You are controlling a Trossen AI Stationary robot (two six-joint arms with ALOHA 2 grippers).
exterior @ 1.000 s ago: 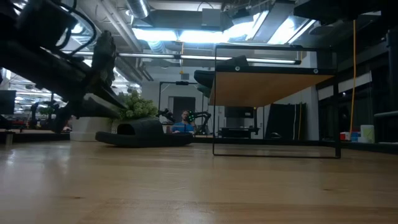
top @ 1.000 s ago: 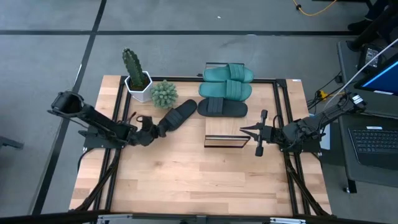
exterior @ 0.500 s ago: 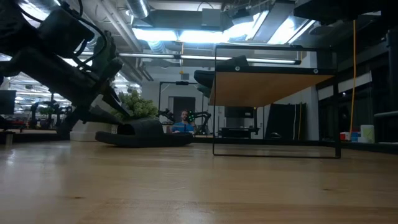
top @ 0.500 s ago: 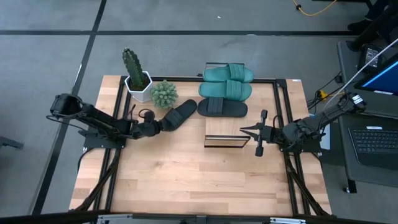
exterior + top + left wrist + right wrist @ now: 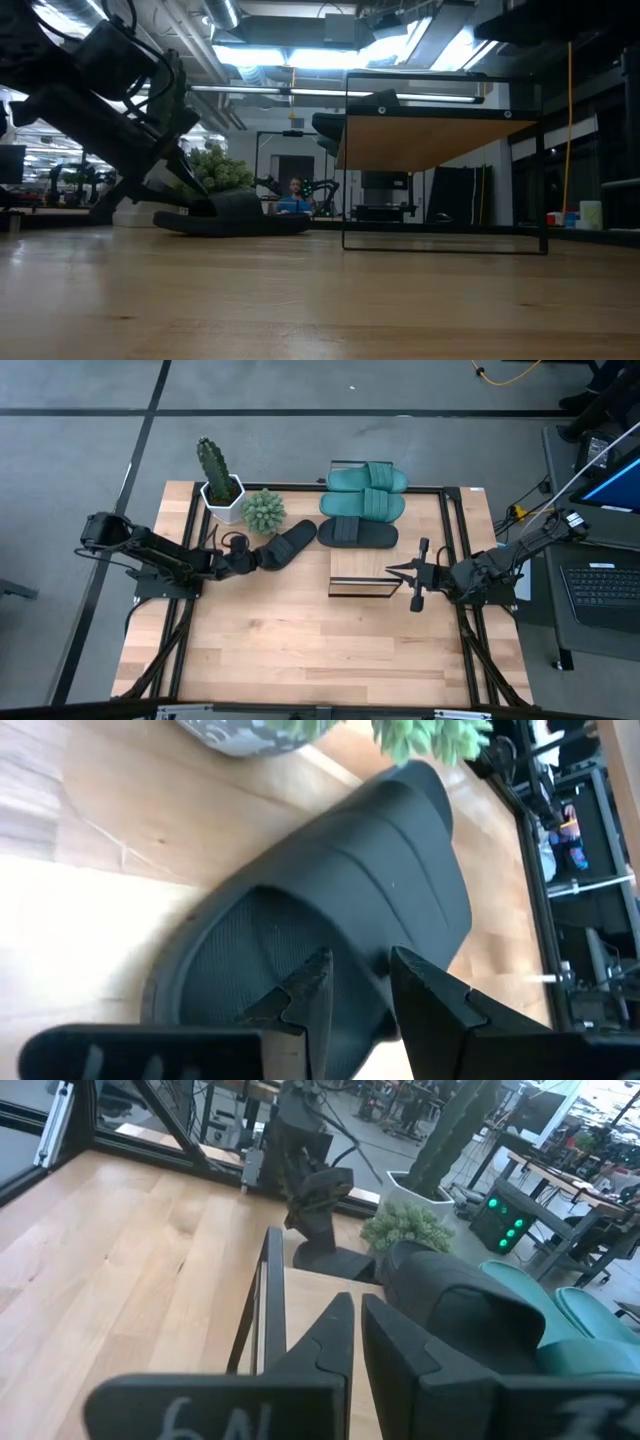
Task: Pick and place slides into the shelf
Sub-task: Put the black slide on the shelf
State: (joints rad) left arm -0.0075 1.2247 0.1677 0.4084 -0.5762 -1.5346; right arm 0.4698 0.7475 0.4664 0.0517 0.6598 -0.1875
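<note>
Black rubber is what your left gripper point(image 5: 243, 559) is working: it has pushed forward over the last sec, from short of the loose black slide point(image 5: 288, 543) to right at its toe end. Wrist view shows the fingers point(image 5: 305, 995) apart w/ a modest gap, one tip inside the footbed, the other on the strap edge; nothing clamped yet. That slide lies flat on the table point(image 5: 300, 650) at approx 10 o'clock from the shelf point(image 5: 362, 572), just beside the small round plant point(image 5: 263, 510) (taller cactus point(image 5: 213, 465) behind it). So, as I read it, approach is done and you're set to close on the strap.

Other three slides: second black one point(image 5: 358, 532) on top of the shelf, two teal ones point(image 5: 362, 504) further back. All three on the shelf already.

Right gripper point(image 5: 396, 569) waits at the shelf's 3 o'clock edge, fingers closed, empty.
</note>
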